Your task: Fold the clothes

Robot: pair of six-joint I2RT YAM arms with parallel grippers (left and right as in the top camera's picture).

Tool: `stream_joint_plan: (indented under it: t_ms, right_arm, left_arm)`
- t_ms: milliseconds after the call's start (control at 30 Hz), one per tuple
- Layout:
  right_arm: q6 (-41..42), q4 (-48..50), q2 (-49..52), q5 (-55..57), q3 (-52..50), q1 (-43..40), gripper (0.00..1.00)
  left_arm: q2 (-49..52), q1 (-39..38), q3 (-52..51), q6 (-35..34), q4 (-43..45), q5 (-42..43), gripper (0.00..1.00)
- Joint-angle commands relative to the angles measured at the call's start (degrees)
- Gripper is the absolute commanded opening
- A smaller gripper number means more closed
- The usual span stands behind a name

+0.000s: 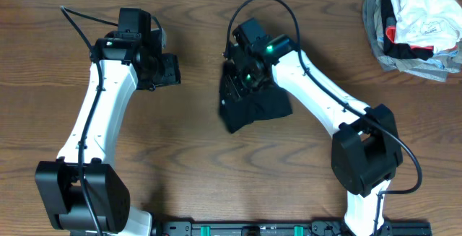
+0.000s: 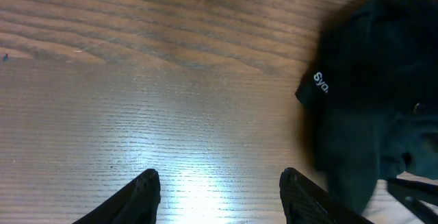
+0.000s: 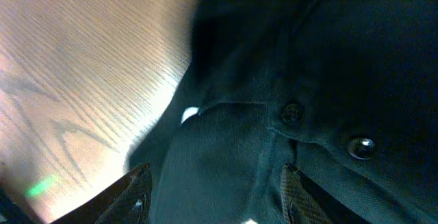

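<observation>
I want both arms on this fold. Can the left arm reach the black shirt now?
Probably yes: the left end effector is open over bare table, nothing lies between it and the black shirt, though the right end effector crowds it.

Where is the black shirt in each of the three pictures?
Overhead: the black shirt lies bunched near the middle of the wooden table.
Left wrist: the black shirt is at the right side, showing small white letters.
Right wrist: the black shirt fills most of the picture, very close.
Shared landmark: the wooden table shows to the left of the shirt in all three views.
</observation>
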Motion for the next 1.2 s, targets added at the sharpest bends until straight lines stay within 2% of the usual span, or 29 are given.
stream_joint_plan:
  t_ms: [0,267,433,633,867,1167]
  right_arm:
    - [-0.87,-0.9,0.0,-0.22,3.39,-1.38,0.58]
    - [-2.12,-2.89,0.26,4.63,4.0,-2.69,0.54]
    - [-2.1,-4.26,0.33,8.7,4.0,-4.98,0.63]
    - [-4.39,-4.31,0.33,0.13,3.82,-12.94,0.84]
    - [-12.24,-4.61,0.61,-14.21,1.46,-22.05,0.98]
    - [-13.92,4.26,0.61,-23.69,-10.49,-23.71,0.99]
  left_arm:
    - [0.2,0.2,-0.61,0.76,0.04,-0.57,0.58]
    - [0.2,0.2,-0.61,0.79,0.46,-0.57,0.58]
    - [0.2,0.2,-0.61,0.79,0.44,-0.57,0.58]
    - [0.2,0.2,-0.61,0.79,0.44,-0.74,0.58]
    - [0.2,0.2,-0.61,0.76,0.46,-0.74,0.58]
    - [0.2,0.2,-0.61,0.79,0.48,-0.74,0.58]
